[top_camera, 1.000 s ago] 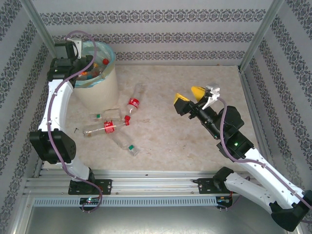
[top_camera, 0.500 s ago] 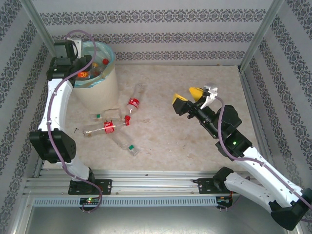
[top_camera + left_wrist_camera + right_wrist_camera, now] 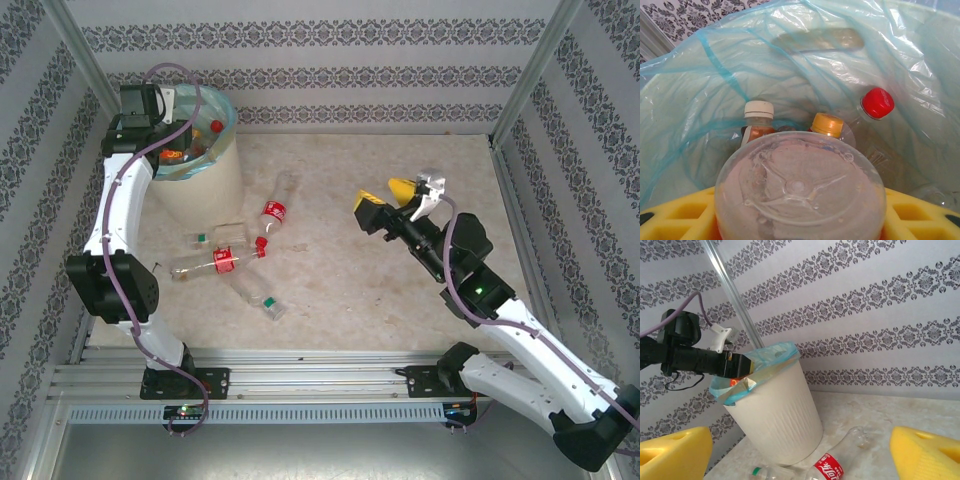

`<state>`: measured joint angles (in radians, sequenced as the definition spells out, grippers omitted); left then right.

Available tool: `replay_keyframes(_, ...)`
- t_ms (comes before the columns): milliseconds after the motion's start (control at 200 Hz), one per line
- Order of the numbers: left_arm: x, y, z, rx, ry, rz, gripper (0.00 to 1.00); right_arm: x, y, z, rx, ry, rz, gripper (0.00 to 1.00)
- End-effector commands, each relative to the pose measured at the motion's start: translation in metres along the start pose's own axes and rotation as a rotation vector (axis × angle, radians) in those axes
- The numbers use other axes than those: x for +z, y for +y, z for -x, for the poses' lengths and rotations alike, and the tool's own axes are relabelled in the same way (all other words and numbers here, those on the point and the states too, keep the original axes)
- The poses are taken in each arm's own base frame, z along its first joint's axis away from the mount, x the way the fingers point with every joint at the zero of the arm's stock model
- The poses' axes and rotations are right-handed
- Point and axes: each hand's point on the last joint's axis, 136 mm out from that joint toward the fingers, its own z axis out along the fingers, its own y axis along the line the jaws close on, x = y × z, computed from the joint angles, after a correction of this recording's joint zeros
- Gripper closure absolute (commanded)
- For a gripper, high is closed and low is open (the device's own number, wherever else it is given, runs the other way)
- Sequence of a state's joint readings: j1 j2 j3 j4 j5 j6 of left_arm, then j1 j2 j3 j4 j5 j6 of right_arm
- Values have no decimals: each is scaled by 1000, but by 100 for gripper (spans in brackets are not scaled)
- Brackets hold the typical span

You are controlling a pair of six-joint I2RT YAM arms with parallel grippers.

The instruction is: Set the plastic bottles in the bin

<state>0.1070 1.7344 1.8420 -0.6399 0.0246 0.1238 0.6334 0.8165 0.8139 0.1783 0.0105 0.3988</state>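
**binwatcher:** so where are you with the bottles right now?

**me:** My left gripper [image 3: 800,220] hangs over the bin [image 3: 205,190], which stands in the far left corner of the table [image 3: 400,300]. My yellow pads [image 3: 675,217] press on both sides of a clear bottle [image 3: 800,185], with its base turned up at my wrist camera, so yeah, I'm clamped on that one. It's above the blue-green bag [image 3: 695,90] and hasn't joined the pile.

**binwatcher:** what's in the pile?

**me:** Down in the bag I can see a white-capped bottle [image 3: 758,112], an orange-capped bottle [image 3: 827,125] right beside it, and a red-capped bottle [image 3: 878,102] off to one side.

**binwatcher:** and your other arm?

**me:** My right gripper [image 3: 386,196] is over the middle of the table, a bit toward the right edge, and it points at the bin. Its fingers are spread wide apart with nothing between them.

**binwatcher:** anything loose?

**me:** Yep, all on the left half of the table. A red-label bottle [image 3: 273,212] lies just beside the foot of the bin. A green-capped bottle [image 3: 212,237] and a long red-banded bottle [image 3: 205,264] lie close together a little nearer to me. The last bottle [image 3: 258,296] lies closest to the near edge.
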Motion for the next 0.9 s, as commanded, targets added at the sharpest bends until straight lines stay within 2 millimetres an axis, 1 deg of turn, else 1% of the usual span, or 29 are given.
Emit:
replay_keyframes(0, -27, 18, 48, -24, -179, 53, 56, 2, -1, 3, 25, -6, 1, 9)
replay_keyframes(85, -34, 24, 71, -28, -270, 84, 57, 4, 0, 4, 27, -2, 6, 9)
replay_keyframes(170, -37, 28, 87, -27, -342, 105, 57, 5, 0, 6, 26, -4, 6, 9)
replay_keyframes(230, -36, 30, 95, -28, -382, 113, 57, 5, 0, 7, 24, -5, 4, 9)
replay_keyframes(290, -31, 30, 99, -27, -404, 112, 57, 5, -1, 8, 22, -7, 1, 10)
replay_keyframes(365, -19, 27, 98, -23, -406, 100, 57, 5, -2, 8, 22, -7, -3, 10)
replay_keyframes(420, -8, 22, 95, -17, -395, 77, 54, 5, -3, 8, 23, -6, -7, 10)
replay_keyframes(485, 4, 16, 88, -13, -366, 47, 46, 6, -4, 6, 25, 1, -9, 10)
replay_keyframes(560, 13, 14, 81, -22, -337, 31, 31, 6, -5, 5, 29, 5, -11, 10)
replay_keyframes(610, 13, 13, 78, -31, -333, 26, 24, 6, -5, 4, 32, 9, -12, 10)
replay_keyframes(684, 9, 11, 78, -40, -344, 17, 18, 6, -6, 3, 34, 10, -13, 10)
replay_keyframes(849, -2, 9, 79, -42, -355, 4, 18, 8, -8, 1, 40, 18, -19, 10)
replay_keyframes(894, -3, 7, 79, -38, -355, -12, 20, 9, -8, -1, 43, 23, -18, 9)
